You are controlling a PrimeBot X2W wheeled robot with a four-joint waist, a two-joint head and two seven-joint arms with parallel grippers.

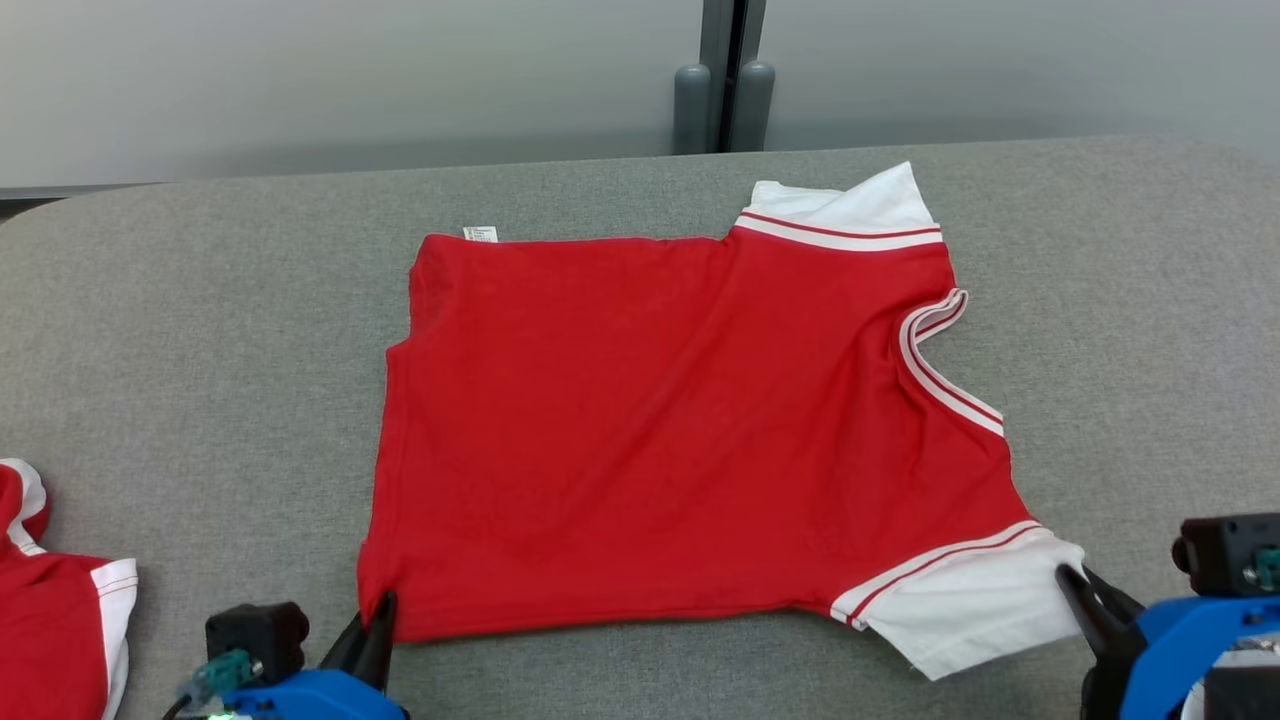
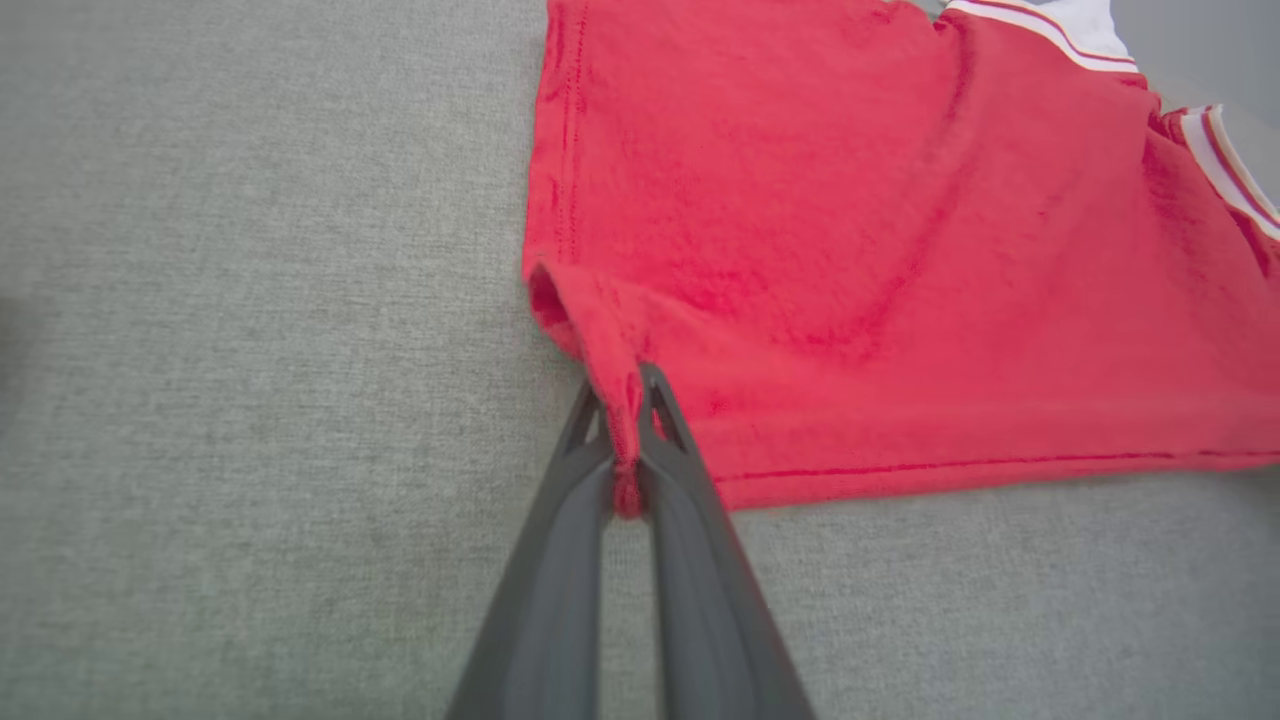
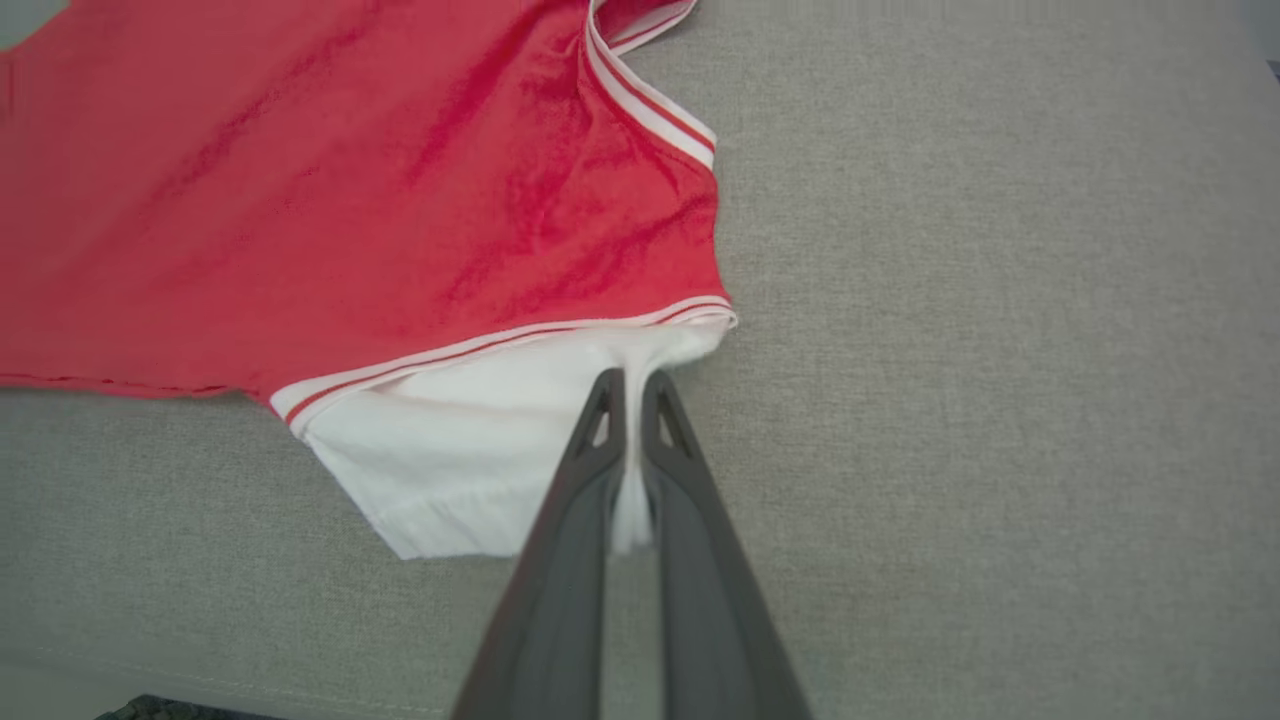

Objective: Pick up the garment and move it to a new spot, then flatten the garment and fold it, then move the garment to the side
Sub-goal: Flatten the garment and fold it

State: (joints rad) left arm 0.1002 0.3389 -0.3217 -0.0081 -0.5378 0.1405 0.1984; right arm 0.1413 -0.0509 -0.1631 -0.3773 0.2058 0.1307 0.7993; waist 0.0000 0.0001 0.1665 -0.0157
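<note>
So right now we're holding the garment (image 1: 680,430) by its near edge with both arms. It's lying spread out in the middle of the grey table (image 1: 200,350), red body mostly flat, with the neckline (image 1: 945,378) pointing off to our right and the far sleeve (image 1: 860,215) poking out at the back. Our left gripper (image 2: 622,400) is clamping down on the hem corner (image 2: 590,320), jaws closed with a little ridge of red cloth bunching up between them. Our right gripper (image 3: 630,385) is doing the same on the near sleeve (image 3: 470,450), squeezing a fold of white fabric just below the striped seam.

Grabbing two points that far apart makes sense to us. It's letting us tension the whole near edge, so the cloth is lying smooth instead of crumpling. We're guessing we're in the flattening stage, with the fold not yet done. There's another red-and-white piece (image 1: 60,610) sitting at the left edge, well apart, so it isn't getting in the way.
</note>
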